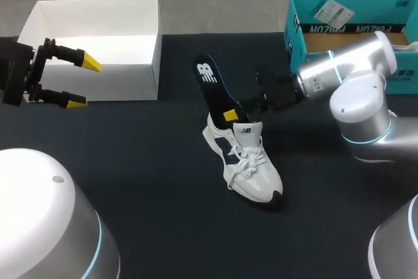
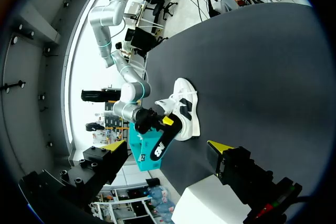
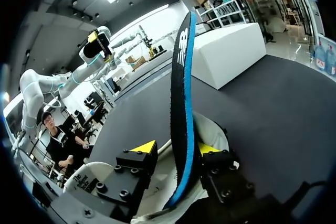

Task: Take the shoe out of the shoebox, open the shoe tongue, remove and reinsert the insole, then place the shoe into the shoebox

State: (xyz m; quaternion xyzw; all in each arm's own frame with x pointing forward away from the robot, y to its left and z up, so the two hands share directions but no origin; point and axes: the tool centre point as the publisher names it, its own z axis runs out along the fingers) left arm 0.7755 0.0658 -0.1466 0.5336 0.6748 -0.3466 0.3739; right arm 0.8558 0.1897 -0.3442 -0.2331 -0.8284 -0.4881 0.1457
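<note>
Shoe upright mid-frame on counter, insole half out — right gripper closing on it, both fingers seen only in right wrist view; left gripper open, upper left beside white box.

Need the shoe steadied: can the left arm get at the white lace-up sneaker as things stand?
Probably yes. The left gripper hangs open beside the white cardboard box, with only bare dark table between it and the white lace-up sneaker. The right gripper is closing on the dark blue insole at the middle.
</note>
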